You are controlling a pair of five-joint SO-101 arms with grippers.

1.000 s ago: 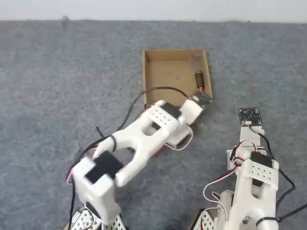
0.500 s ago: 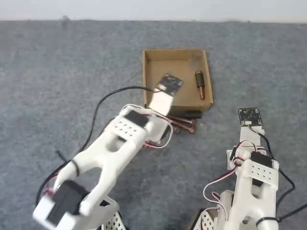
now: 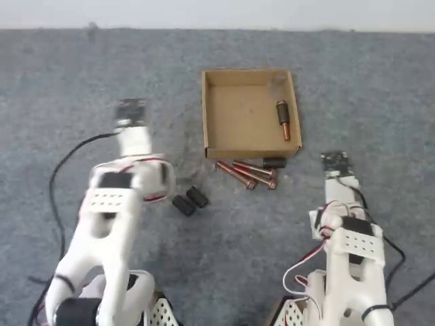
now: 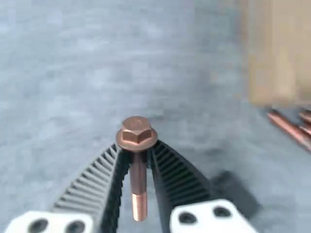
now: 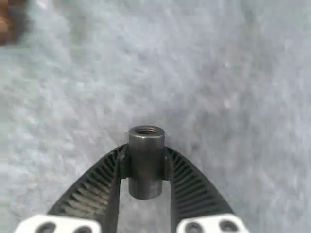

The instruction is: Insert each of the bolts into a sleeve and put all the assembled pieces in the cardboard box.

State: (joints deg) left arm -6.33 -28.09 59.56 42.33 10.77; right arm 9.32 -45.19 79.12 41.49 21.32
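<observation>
L pincer (image 4: 137,148) pinches a bolt (image 4: 138,133) below its head, R pincer (image 5: 146,154) pinches a sleeve (image 5: 146,165), the two well apart: insertion step, next move likely needs bolt tip lined up w/ sleeve bore; one assembled piece (image 3: 283,119) lies in cardboard box (image 3: 204,112).

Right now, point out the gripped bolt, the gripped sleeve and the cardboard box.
bolt (image 4: 137,132): left wrist view, hex head.
sleeve (image 5: 146,160): right wrist view, outer wall.
cardboard box (image 3: 241,122): high view, bare floor.
</observation>
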